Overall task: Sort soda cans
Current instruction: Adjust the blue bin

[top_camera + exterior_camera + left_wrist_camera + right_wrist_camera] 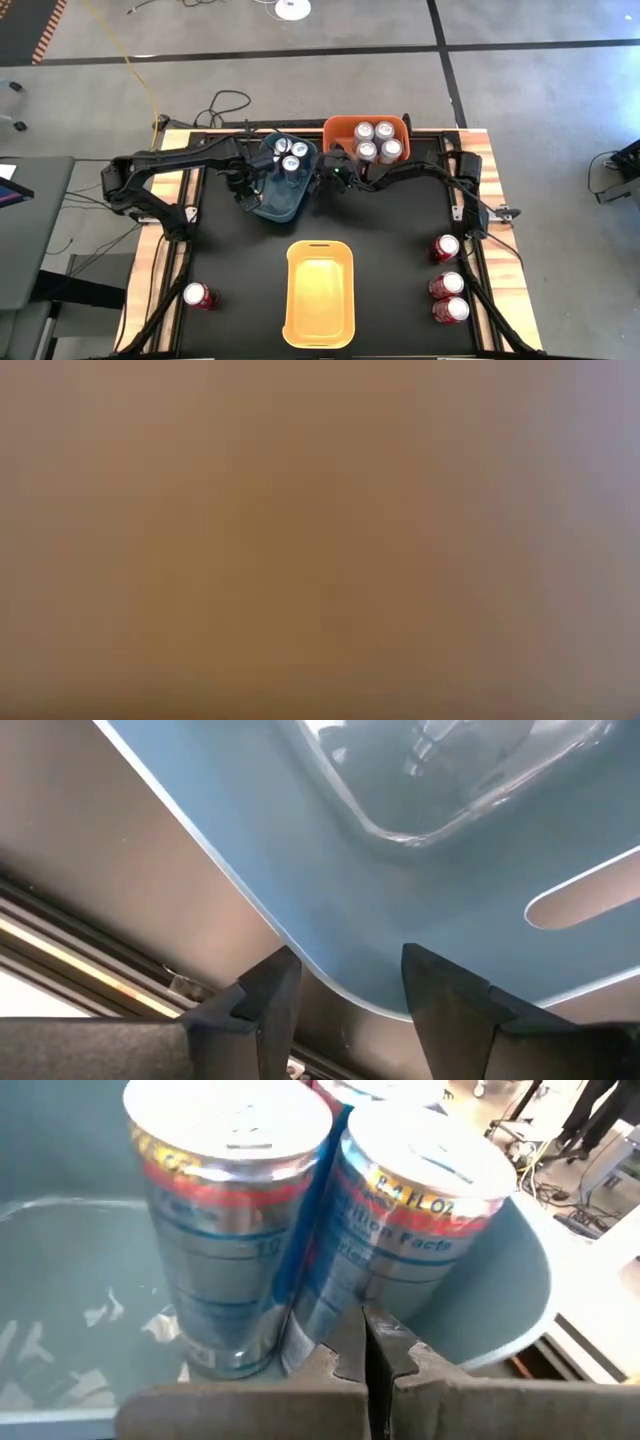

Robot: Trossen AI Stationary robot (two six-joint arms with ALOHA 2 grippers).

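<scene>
Blue bin (283, 200) sits at the back-centre of the black table (400, 260), w/ three blue cans (290, 155) standing upright at its far end; a fourth can't be made out. Orange bin (340, 130) just beside it on the right holds four silver-grey cans (376, 141), packed together. Yellow bin (320, 290) sits nearer the front, centre, nothing visible in it. Red cans on the table: three (446, 281) along the right edge, one (199, 296) front left, well apart from the others. Left gripper (246, 198) is at the blue bin's left rim; in the left wrist view its fingers (272, 988) stand apart w/ a clear gap, just at the bin's rounded corner (330, 970), the bin's rim between them. Right gripper (322, 180) is at the blue bin's right side, between the two bins; in the right wrist view its fingers (350, 1355) are pressed together, holding nothing, tips just beside two cans (235, 1220) standing in the bin. Low view is blocked by a plain tan blur, tells nothing.
</scene>
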